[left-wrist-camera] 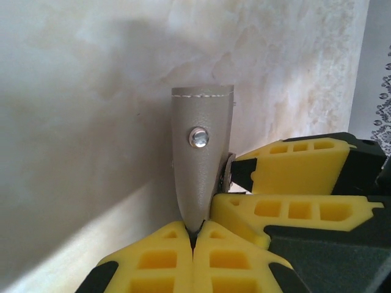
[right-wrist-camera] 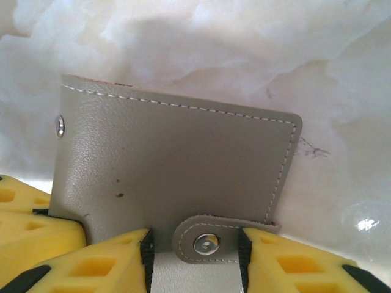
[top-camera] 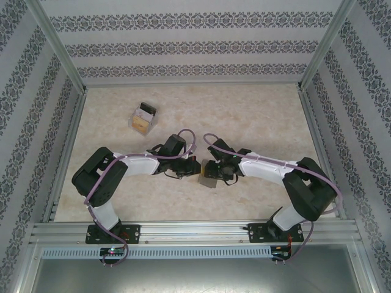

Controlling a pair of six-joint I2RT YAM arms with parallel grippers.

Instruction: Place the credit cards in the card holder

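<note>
Clamping the card holder's (right-wrist-camera: 177, 152) side edge, the left end effector (left-wrist-camera: 194, 237) faces the right end effector (right-wrist-camera: 195, 250), spread astride the strap.

the card holder (top-camera: 208, 178), a flat grey leather-look wallet edged in white stitching, is held folded shut just below the centre of the overhead frame. up close, its snap tab (right-wrist-camera: 206, 243) with a silver stud wraps over the lower edge, and a second stud sits at the left edge; whether the tab is fastened cannot be told. the credit cards (top-camera: 142, 117), tan and dark, stand in a small clear box (top-camera: 133, 119) well apart in the upper left.
</note>
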